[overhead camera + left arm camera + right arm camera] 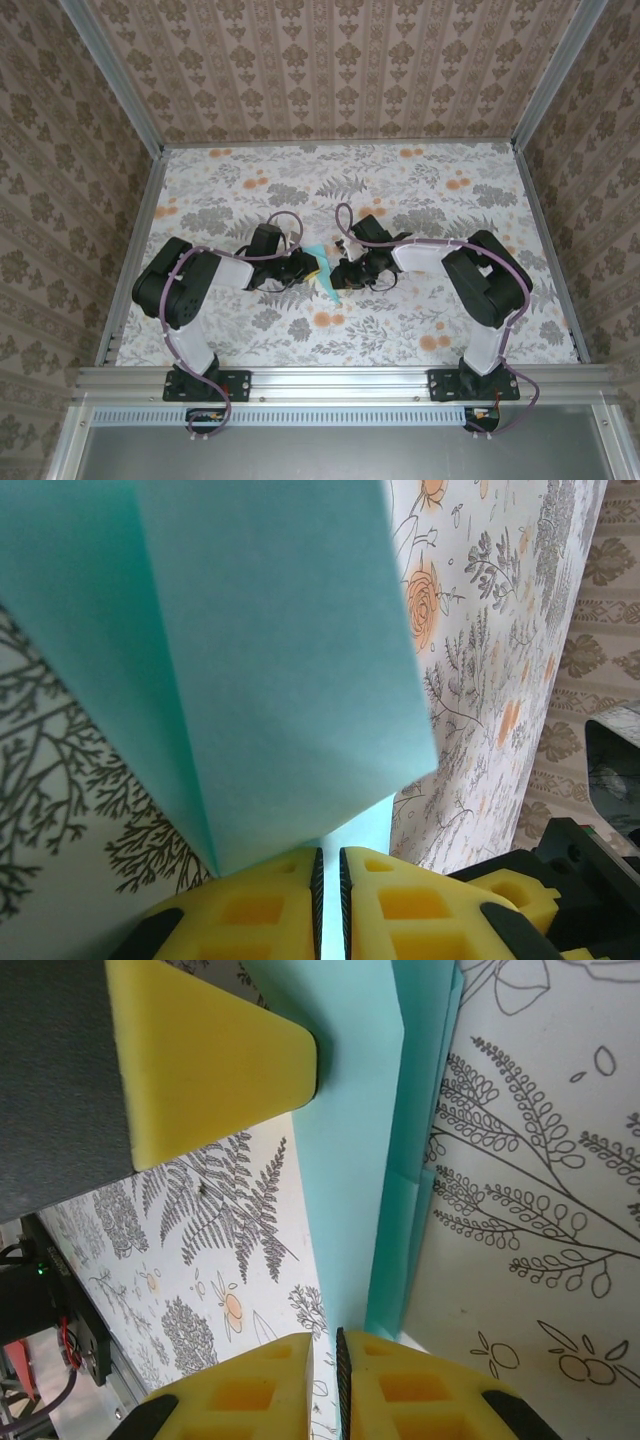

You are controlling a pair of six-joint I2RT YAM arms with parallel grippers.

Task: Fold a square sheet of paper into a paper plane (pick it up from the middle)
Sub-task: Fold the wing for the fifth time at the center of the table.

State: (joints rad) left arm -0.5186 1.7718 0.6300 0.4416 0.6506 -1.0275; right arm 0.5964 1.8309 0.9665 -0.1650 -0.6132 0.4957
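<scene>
The left gripper [330, 875] is partly open at the folded blue paper [270, 660]. The right gripper [340, 1355] is closed nearly tight at the paper's edge; whether it grips the paper cannot be told. The left arm [215, 272] and right arm [440, 258] are bent inward toward the paper, which is found near the middle of the table [400, 190].

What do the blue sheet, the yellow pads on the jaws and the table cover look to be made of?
Sheet of paper: thin matte turquoise paper; it holds sharp creases and shows layered folds.
Yellow pads: probably moulded or printed plastic, matte, with recessed pockets; could be firm rubber.
Table cover: printed floral paper or vinyl, flat with little sheen; cannot tell which.
</scene>
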